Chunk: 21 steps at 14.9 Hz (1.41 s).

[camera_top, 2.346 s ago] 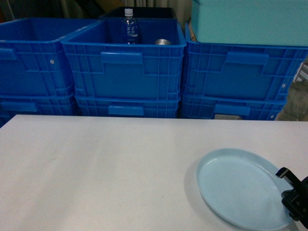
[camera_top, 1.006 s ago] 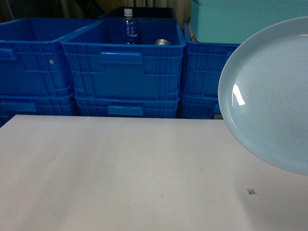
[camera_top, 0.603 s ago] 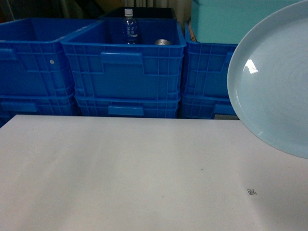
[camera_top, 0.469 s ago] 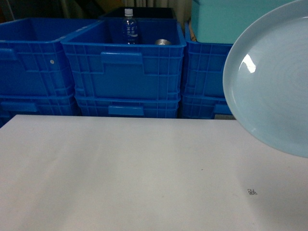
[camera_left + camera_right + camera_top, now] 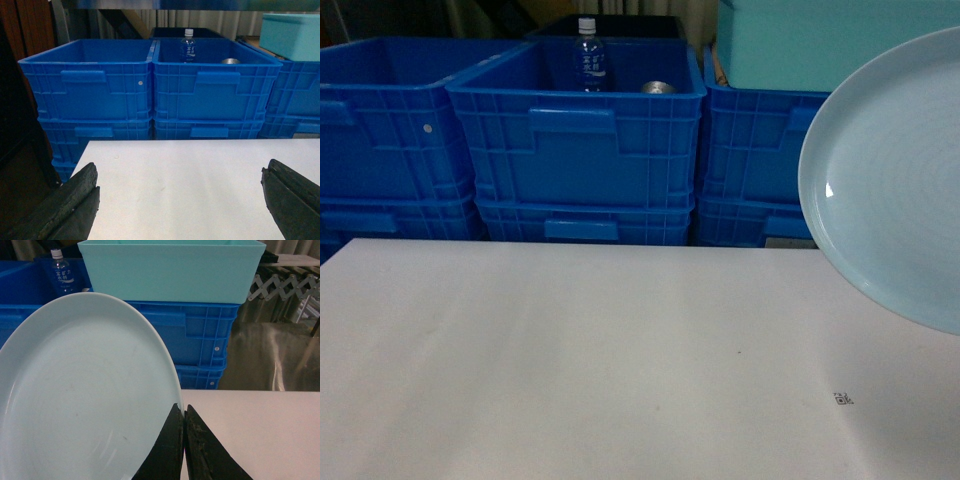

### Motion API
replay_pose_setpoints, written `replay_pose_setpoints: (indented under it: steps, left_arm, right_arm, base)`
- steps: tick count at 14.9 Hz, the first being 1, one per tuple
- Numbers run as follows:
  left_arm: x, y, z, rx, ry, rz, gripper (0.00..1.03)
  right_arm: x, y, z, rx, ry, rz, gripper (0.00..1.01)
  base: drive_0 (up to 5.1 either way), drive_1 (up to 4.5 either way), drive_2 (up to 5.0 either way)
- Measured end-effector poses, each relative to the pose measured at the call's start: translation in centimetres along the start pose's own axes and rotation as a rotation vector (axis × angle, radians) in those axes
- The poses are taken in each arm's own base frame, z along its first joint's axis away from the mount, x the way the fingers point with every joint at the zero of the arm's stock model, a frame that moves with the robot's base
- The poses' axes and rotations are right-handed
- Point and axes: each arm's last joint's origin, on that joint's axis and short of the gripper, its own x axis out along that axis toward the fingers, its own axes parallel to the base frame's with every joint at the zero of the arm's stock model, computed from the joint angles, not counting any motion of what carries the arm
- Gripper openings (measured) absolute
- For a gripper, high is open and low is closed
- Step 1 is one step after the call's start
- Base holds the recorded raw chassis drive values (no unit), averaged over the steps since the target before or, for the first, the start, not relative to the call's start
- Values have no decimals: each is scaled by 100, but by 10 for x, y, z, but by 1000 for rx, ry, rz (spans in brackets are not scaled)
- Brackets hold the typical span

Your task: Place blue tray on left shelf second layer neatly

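1. The blue tray (image 5: 895, 190) was up in the air on the right of the head view, tilted with its glossy inside facing the camera, well clear of the white table (image 5: 570, 360) and cut off by the right edge of the picture.
2. From the right wrist camera, the right gripper (image 5: 184, 432) had its two black fingers pinched down on the tray's rim – basically no gap between them, so it was holding the tray by the edge.
3. The left gripper (image 5: 180, 200) was held level, well above the near side of the table with its fingers spread wide and nothing between them.
4. Behind the table sat stacked blue crates (image 5: 580, 140). The middle top one held a water bottle (image 5: 590, 58) with a white cap and a blue label – there was white lettering on it, but too small and blurry for me to read.
5. Next to the bottle was a small metal can (image 5: 658, 87), only its top showing.
6. A big teal box (image 5: 172, 267) sat on the right-hand crate stack.
7. A tiny square printed marker (image 5: 841, 399) was on the table near the right, looked like a QR-type code, unreadable.
8. The shelf wasn't anywhere I could make out.
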Motion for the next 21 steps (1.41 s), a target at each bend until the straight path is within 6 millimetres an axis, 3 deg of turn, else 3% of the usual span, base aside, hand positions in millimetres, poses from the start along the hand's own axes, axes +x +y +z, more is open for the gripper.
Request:
replay_pose_setpoints:
  steps: [13, 18, 21]
  left_arm:
    - [0, 0, 0, 0, 0, 0, 98]
    - [0, 0, 0, 0, 0, 0, 98]
    - [0, 0, 0, 0, 0, 0, 98]
  right_arm:
    - [-2, 7, 4, 33, -13, -1, 2]
    - [-12, 8, 13, 35, -46, 3, 2]
    - [-15, 6, 2, 37, -13, 0, 2]
  base:
    - [0, 0, 0]
    - [0, 0, 0]
    - [0, 0, 0]
